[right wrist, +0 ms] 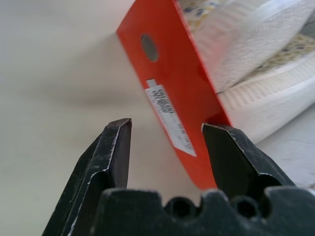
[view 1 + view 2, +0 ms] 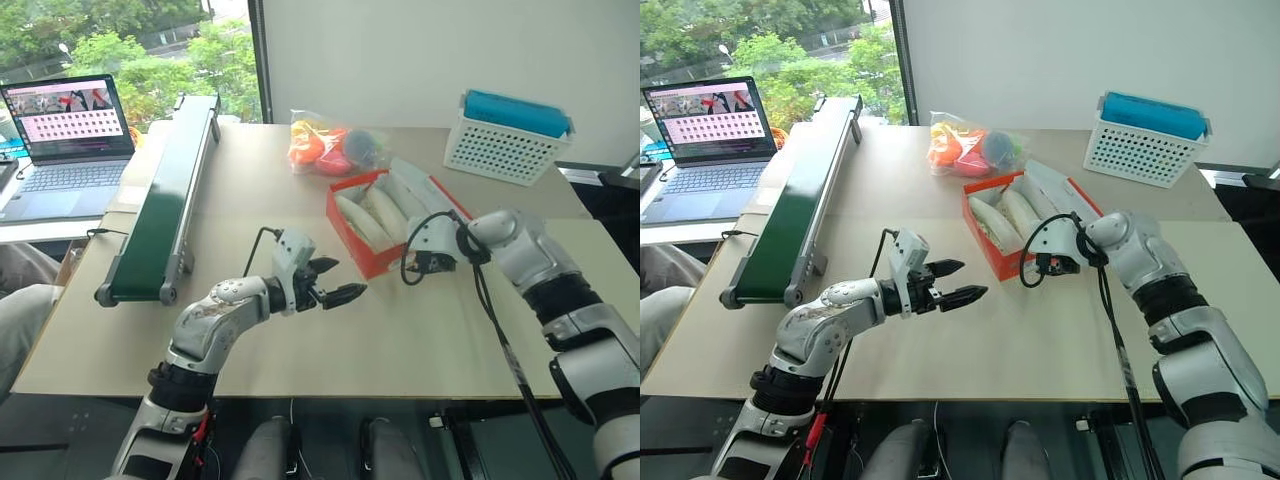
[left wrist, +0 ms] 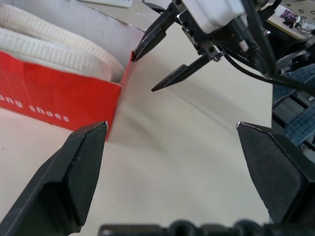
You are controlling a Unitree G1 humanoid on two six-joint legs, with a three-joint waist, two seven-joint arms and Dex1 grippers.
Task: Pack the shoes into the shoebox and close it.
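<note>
Both soft cream knit shoes [image 2: 372, 214] already lie side by side inside the flat red-orange cardboard shoebox [image 2: 352, 240]. So the packing part looks done. The box is not closed yet. Its lid [image 2: 425, 185] lies flopped open at about 2 o'clock from the box, and shutting it is the job that is left.

The box sits on the pale wooden table [image 2: 400, 340], a little past the middle, toward 1 o'clock.

The right gripper [image 1: 167, 147] has its two black fingers apart, with nothing held. In the right wrist view the near end wall of the box stands just past the fingertips, close by one of them, and I cannot tell if it touches.

The left gripper [image 2: 335, 280] has its fingers wide apart and empty. It hangs over the bare table, and the box lies near it, at about 1 o'clock.
</note>
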